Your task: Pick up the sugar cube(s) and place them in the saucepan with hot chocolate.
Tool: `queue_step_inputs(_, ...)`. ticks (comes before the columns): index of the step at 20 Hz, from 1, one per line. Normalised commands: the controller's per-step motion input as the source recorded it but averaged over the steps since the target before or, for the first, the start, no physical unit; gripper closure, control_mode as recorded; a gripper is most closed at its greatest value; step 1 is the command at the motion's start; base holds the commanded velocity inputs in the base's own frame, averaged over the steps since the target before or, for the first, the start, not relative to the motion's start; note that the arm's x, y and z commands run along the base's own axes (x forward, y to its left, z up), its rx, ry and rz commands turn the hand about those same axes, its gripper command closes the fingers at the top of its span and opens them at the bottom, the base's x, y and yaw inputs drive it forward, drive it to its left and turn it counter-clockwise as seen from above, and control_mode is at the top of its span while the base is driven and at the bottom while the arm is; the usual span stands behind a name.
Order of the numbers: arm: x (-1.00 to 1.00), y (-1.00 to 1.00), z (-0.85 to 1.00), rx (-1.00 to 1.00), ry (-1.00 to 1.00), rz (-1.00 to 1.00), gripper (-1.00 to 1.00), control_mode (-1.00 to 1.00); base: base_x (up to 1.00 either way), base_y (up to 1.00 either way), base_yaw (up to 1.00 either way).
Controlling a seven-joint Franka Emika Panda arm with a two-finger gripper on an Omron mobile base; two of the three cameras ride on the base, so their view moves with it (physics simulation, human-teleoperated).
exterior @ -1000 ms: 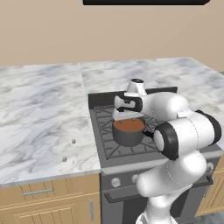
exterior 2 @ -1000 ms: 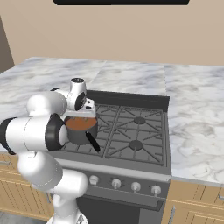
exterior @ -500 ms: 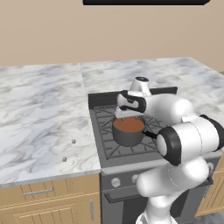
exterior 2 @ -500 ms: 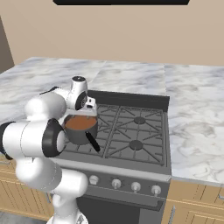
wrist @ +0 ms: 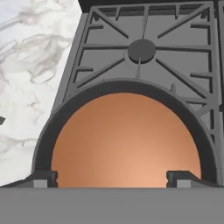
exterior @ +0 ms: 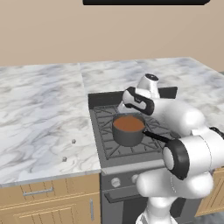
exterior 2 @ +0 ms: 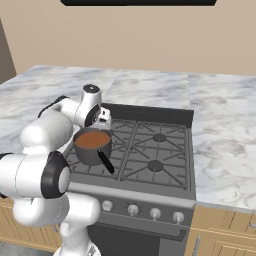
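Saucepan (wrist: 127,131) directly beneath wide-spread fingers (wrist: 43,178), nothing between.

In the hand view the saucepan's (wrist: 43,144) near rim is cut off below. Two specks on the desk (exterior: 39,127), perhaps sugar cubes (exterior: 73,141), are too small to identify.

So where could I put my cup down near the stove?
The white marble counter right of the black stove is bare. The stove's two right burners are free too. Left of the stove, two tiny sugar cubes lie near the front; behind them it's bare.
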Motion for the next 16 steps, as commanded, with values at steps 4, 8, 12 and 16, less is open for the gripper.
queue_step_inputs(4, -0.16, 0.15, 0.02, 0.01, -0.04, 0.0, -1.0, -1.0, 0.0, 0.0, 0.0)
queue_step_inputs(8, -0.01, 0.35, 0.0, 0.0, -0.01, 0.0, -1.0, -1.0, 0.0, 0.0, 0.0)
queue_step_inputs(12, 0.0, 0.32, 0.03, 0.0, 0.0, 0.0, -1.0, -1.0, 0.0, 0.0, 0.0)
queue_step_inputs(16, 0.0, 0.15, 0.09, 0.0, -0.01, 0.0, -1.0, -1.0, 0.0, 0.0, 0.0)
